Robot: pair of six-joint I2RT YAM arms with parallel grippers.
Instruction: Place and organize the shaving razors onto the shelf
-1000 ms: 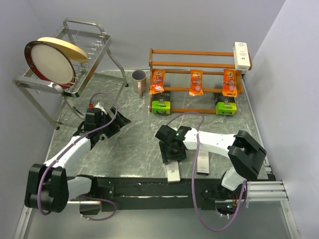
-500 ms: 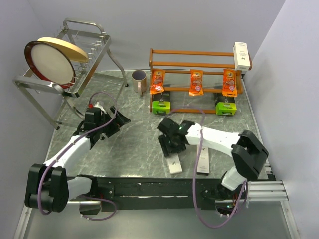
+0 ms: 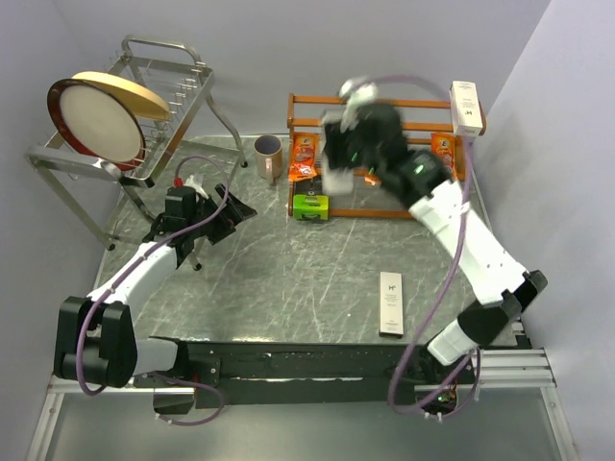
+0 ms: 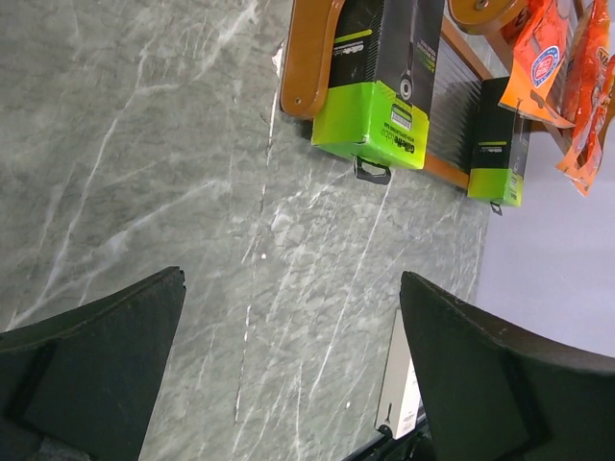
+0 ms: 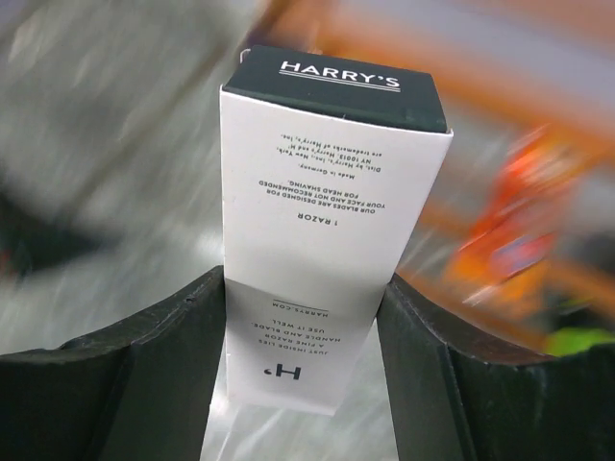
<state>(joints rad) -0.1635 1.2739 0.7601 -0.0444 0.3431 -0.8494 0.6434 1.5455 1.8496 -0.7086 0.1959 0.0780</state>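
Pinching a white box [image 5: 332,192], right hand [image 5: 303,280] partly hides the shelf [image 3: 384,101] — left hand [image 4: 288,288] spread.

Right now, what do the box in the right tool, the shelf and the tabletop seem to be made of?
White box: matte printed cardboard, judging by its crisp folded edges.
Shelf: wood, probably varnished; orange-brown with a glossy rounded end.
Tabletop: grey with white veins and a slight sheen; stone or a stone-look laminate, cannot tell which.
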